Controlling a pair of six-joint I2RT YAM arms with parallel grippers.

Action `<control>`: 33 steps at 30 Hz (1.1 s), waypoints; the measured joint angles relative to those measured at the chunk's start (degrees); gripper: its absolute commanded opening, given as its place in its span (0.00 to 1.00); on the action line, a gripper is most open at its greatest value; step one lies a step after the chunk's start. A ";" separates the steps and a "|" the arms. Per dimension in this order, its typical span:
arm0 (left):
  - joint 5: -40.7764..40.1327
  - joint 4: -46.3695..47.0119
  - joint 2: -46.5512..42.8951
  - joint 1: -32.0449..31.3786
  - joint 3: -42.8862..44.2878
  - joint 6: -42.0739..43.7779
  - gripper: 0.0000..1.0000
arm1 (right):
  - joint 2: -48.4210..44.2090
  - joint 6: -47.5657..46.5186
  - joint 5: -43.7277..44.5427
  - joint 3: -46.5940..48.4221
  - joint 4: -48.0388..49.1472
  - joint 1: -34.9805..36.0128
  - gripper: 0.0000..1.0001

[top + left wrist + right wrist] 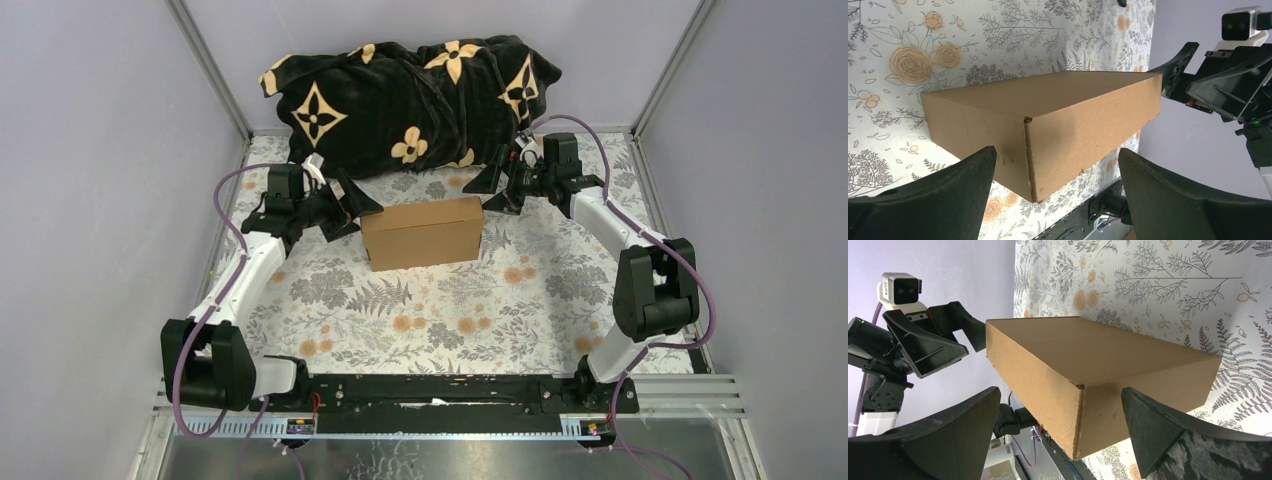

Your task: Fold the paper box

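Top external view, from left to right: my left gripper (358, 216) sits at the left end of the paper box (422, 232), its fingers spread wide with nothing held. The tips are just beside the box's left end; I cannot tell whether they touch it. The box lies closed and flat at the centre of the frame on the floral tablecloth (400, 315), its long side running across the picture. A black blanket with tan flower marks (410, 100) is bunched at the top of the frame, behind the box. At the box's upper right corner my right gripper (482, 197) is also wide open, gripping nothing, just beside the box.

On the left wrist view, a corner of the box (1048, 105) points between the two dark fingers (928, 200), with a gap on each side, and the right gripper (1198, 75) shows at the right edge.

On the right wrist view, the left gripper (938, 337) shows at the left, and the box (1118, 355) stands between the open fingers (1178, 440), apart from both.
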 measured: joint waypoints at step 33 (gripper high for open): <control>-3.45 10.19 17.46 -2.56 13.90 -4.92 0.99 | 5.70 -1.53 4.76 13.27 0.72 -1.33 1.00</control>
